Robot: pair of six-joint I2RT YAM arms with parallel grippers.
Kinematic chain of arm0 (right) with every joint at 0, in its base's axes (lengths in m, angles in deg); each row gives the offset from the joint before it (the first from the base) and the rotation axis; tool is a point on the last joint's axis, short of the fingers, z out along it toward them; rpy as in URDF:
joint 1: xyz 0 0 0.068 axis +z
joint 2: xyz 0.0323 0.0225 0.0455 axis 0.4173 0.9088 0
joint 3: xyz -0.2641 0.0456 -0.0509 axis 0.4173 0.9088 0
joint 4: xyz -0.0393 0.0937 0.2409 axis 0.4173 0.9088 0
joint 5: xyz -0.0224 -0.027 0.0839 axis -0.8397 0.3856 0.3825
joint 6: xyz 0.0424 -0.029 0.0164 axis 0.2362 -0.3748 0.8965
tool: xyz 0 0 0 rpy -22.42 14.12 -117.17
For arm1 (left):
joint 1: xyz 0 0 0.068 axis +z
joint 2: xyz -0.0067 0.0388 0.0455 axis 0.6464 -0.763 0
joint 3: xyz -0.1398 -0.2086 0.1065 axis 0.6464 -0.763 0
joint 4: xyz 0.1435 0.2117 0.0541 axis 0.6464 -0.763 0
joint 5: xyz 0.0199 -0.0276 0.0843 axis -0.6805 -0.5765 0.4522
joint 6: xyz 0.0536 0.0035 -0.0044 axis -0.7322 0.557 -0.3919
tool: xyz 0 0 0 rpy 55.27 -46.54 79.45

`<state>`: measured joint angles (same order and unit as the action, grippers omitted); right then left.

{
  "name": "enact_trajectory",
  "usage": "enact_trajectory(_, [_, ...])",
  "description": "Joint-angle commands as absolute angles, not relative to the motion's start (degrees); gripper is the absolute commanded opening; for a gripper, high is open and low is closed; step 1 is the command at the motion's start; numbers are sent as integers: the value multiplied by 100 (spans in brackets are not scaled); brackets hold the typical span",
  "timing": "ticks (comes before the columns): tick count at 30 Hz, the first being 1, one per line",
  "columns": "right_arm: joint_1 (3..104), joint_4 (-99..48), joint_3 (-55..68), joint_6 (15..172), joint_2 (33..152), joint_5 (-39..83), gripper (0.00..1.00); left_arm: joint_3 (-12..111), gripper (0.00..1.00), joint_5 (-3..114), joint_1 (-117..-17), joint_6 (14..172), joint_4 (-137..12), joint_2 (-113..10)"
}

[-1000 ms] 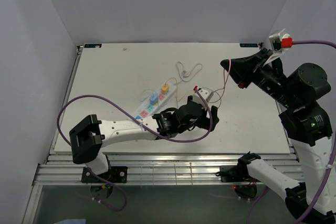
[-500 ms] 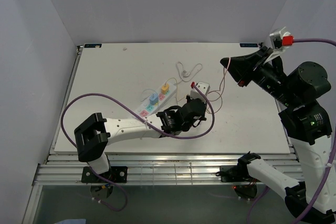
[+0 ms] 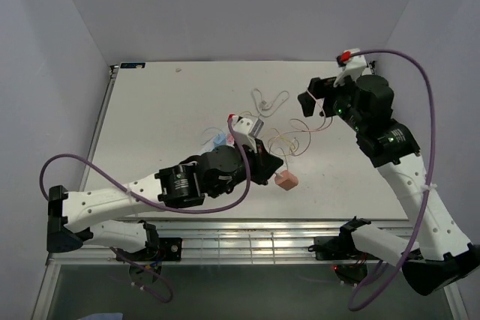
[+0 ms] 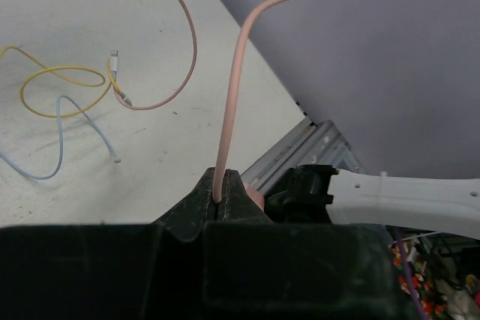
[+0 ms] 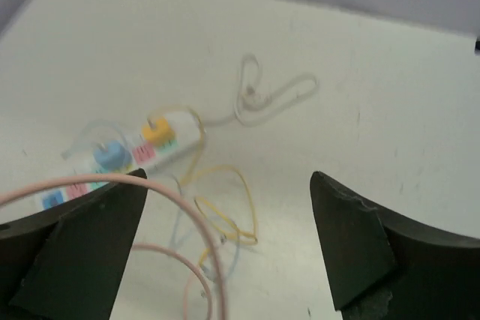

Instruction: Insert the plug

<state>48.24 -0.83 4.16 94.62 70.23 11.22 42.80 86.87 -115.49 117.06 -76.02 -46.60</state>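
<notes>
A pink plug [image 3: 286,180] hangs on its pink cable [image 4: 229,110] just below my left gripper [image 3: 270,166]. In the left wrist view that gripper [image 4: 221,191] is shut on the cable right behind the plug [image 4: 256,198], and the cable rises from the jaws in a loop. The white power strip [image 5: 124,159] lies on the table with a yellow plug [image 5: 159,131] and a blue plug [image 5: 111,154] in it; from above, the left arm hides most of the strip [image 3: 216,140]. My right gripper [image 3: 311,100] hovers open over the table's middle, its jaws wide [image 5: 229,177], with the pink cable [image 5: 187,215] looping loosely between them.
Yellow cable [image 4: 60,84] and pale blue cable [image 4: 45,162] lie tangled beside the strip, and a white cable [image 5: 262,99] curls further back. The table's near edge and aluminium rail [image 4: 300,151] run close below the hanging plug.
My left gripper shut on the pink cable, then rose with the plug hanging. My right gripper opened, let the cable go and swung left.
</notes>
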Motion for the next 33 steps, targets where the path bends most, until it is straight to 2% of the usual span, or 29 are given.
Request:
enact_trajectory(1, [4813,-4,1310,9244,6791,1338,97,4438,0,8187,-11533,12038,-8013,-4135])
enact_trajectory(3, [4813,-224,1758,9173,6518,1663,90,4569,0,8221,-11541,12125,-8285,-4020])
enact_trajectory(10, [4813,-348,3050,9295,4894,1692,90,5061,0,9220,-11541,12573,-9190,-3589])
enact_trajectory(14, [4822,-304,3218,9402,4347,1498,90,5159,0,9907,-11524,13083,-10165,-3387])
enact_trajectory(18, [4813,-339,3473,9253,4153,1857,90,5063,0,10111,-11524,13479,-10562,-3009])
enact_trajectory(20, [4813,-514,3692,9147,4144,2199,90,5054,0,10329,-11524,13742,-10920,-2921])
enact_trajectory(23, [4813,-1014,3808,8884,4039,3445,90,5018,0,10559,-11533,14103,-11360,-2754])
enact_trajectory(24, [4813,-1129,3808,8752,3977,4501,90,5001,0,10646,-11524,14173,-11458,-2736])
enact_trajectory(27, [4822,-1402,3694,8400,3959,6472,90,4913,0,10683,-11524,14358,-11582,-2771])
enact_trajectory(29, [4813,-1577,3580,8373,4029,7259,90,4904,0,10656,-11524,14393,-11591,-2964])
enact_trajectory(31, [4822,-1709,3501,8408,4082,7316,90,4930,0,10595,-11533,14341,-11547,-3183])
enact_trajectory(33, [4813,-1859,3343,8618,4318,6679,90,4965,0,10472,-11533,14175,-11407,-3561])
